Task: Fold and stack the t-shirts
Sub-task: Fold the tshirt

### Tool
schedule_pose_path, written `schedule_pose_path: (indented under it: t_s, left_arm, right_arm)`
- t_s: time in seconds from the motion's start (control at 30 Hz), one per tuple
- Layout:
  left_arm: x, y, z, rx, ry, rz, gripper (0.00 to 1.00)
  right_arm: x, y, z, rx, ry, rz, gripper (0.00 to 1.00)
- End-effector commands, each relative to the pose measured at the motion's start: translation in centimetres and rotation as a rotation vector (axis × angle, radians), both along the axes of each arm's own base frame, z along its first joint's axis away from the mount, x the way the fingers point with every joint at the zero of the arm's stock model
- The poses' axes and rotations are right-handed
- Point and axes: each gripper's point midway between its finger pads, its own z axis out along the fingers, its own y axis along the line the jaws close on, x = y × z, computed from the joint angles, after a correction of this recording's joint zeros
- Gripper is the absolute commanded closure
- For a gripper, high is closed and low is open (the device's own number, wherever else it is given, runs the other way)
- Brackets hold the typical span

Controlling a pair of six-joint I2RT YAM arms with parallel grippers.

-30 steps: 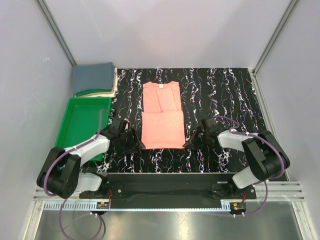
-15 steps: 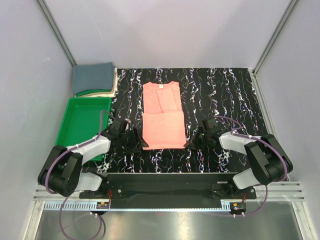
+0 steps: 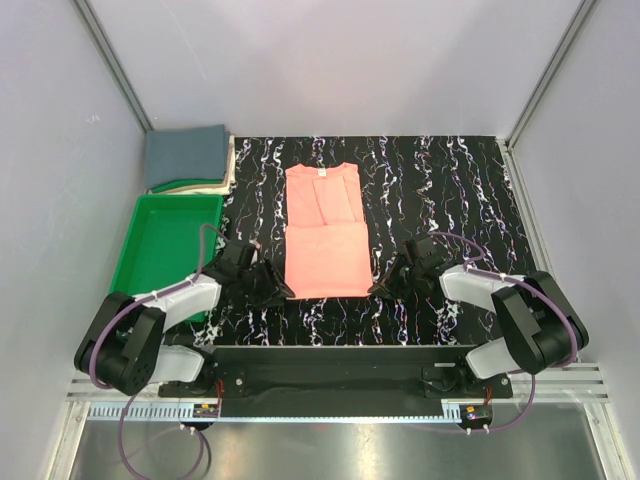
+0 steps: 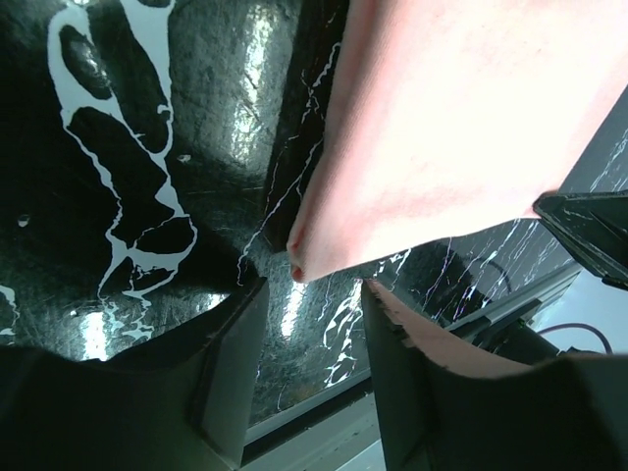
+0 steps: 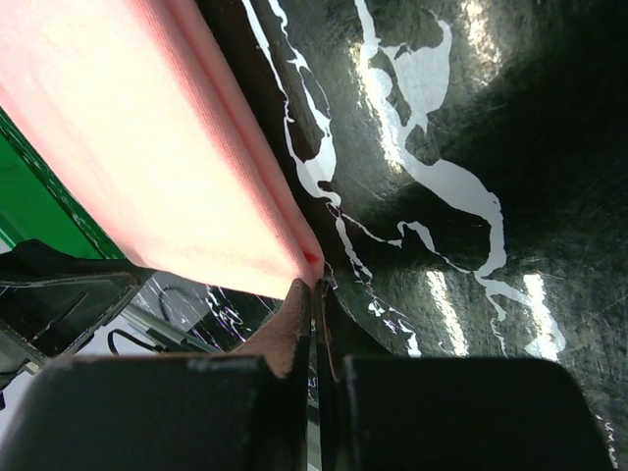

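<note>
The slate blue-grey t-shirt (image 3: 186, 154) lies folded in the far left corner. The green tray (image 3: 163, 250) sits just near of it. The salmon-pink t-shirt (image 3: 325, 235) lies flat in the middle of the black table (image 3: 445, 190), already folded narrow, with its neck at the far end.

What could go wrong? On the left, the pincer might close on only the very tip of the pink corner. Then the thin cloth could slip out when the arm lifts. It might also catch just the top layer, and the fold would fall open. On the right, the pincer may not have any cloth at all. If only one side goes up, the shirt would get pulled crooked and the fold would come out messy.

The left gripper (image 4: 312, 294) sits low at the near left corner of the pink shirt. Its jaws are partly open, and the corner pokes just in front of the gap. It holds nothing.

The right gripper (image 5: 313, 294) is at the near right corner. Its jaws are pressed almost together, with only a thin slit between them. The tips touch the pink corner, but I cannot tell if any cloth is caught.
</note>
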Motion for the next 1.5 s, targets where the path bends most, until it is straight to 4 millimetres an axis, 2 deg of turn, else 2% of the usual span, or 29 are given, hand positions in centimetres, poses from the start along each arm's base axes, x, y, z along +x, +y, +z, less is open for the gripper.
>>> schedule_pose_path:
  t_s: [0.0,0.4,0.5,0.53,0.6,0.63,0.7,0.73,0.8,0.83,1.0,1.03,1.07,1.13,1.17,1.2,1.27,1.3,1.37,1.4,1.47]
  left_arm:
    - [-1.9,2.3,-3.1,0.143,0.087,0.026,0.51]
    - [-1.3,2.2,-3.6,0.164,0.102,0.022,0.57]
    - [-1.4,2.0,-4.0,0.162,0.116,0.009,0.69]
    - [-1.5,1.9,-4.1,0.16,0.119,0.006,0.83]
    - [-1.7,1.9,-4.0,0.154,0.113,0.004,0.96]
    - [-1.5,1.8,-3.4,0.143,0.09,0.006,1.0]
    - [-1.6,1.9,-2.6,0.152,0.072,0.005,1.0]
    - [-1.1,1.9,-1.4,0.146,0.029,0.009,1.0]
    - [-1.4,1.9,-0.3,0.152,0.008,0.006,1.0]
    - [-0.9,1.5,1.2,0.127,-0.034,0.007,1.0]
    - [-1.3,-0.4,5.5,0.062,-0.107,-0.017,1.0]
    - [-1.5,-0.4,6.3,0.055,-0.12,-0.019,1.0]
    - [-1.7,-0.7,6.9,0.05,-0.127,-0.023,1.0]
    - [-1.7,-0.9,8.7,0.027,-0.157,-0.023,1.0]
    - [-1.7,-1.0,9.2,0.024,-0.167,-0.027,1.0]
    - [-1.2,-1.2,10.5,0.012,-0.197,-0.027,1.0]
    - [-1.0,-1.0,11.5,0.029,-0.209,-0.037,1.0]
    - [-0.4,-1.4,12.9,0.017,-0.237,-0.038,1.0]
    - [0.0,-1.6,13.6,0.026,-0.245,-0.052,1.0]
    - [0.7,-2.0,14.4,0.024,-0.258,-0.057,1.0]
    - [1.8,-1.9,15.0,0.038,-0.272,-0.061,1.0]
  right_arm:
    - [0.4,0.2,0.8,0.013,-0.04,-0.018,1.0]
    - [0.0,0.5,0.6,0.032,-0.028,-0.004,1.0]
    - [0.0,0.4,0.6,0.032,-0.025,-0.006,1.0]
    - [-0.1,0.4,0.6,0.033,-0.026,-0.003,1.0]
    - [-0.2,0.4,0.6,0.034,-0.025,-0.002,1.0]
    - [-0.2,0.4,0.7,0.034,-0.034,0.002,1.0]
    - [-0.2,0.2,1.1,0.026,-0.047,0.0,1.0]
    - [-0.3,0.0,1.3,0.016,-0.059,0.003,1.0]
    - [-0.5,-0.7,2.0,-0.01,-0.077,-0.001,1.0]
    - [-0.4,-0.9,2.4,-0.023,-0.093,0.005,1.0]
    - [-0.7,-1.9,6.8,-0.065,-0.205,0.01,1.0]
    - [-0.8,-2.0,8.4,-0.058,-0.253,0.009,1.0]
    - [-1.1,-2.5,8.7,-0.077,-0.251,-0.003,1.0]
    - [-1.0,-2.7,11.2,-0.065,-0.31,-0.008,1.0]
    - [-1.3,-3.1,11.5,-0.076,-0.31,-0.01,1.0]
    - [-1.0,-3.0,12.8,-0.068,-0.336,-0.012,1.0]
    - [-0.9,-2.9,13.9,-0.063,-0.363,0.002,1.0]
    - [-0.5,-2.6,15.1,-0.054,-0.388,0.007,1.0]
    - [0.1,-2.5,15.7,-0.074,-0.412,0.029,1.0]
    - [0.9,-2.3,16.9,-0.076,-0.443,0.03,1.0]
    - [2.2,-2.4,17.1,-0.126,-0.462,0.048,1.0]
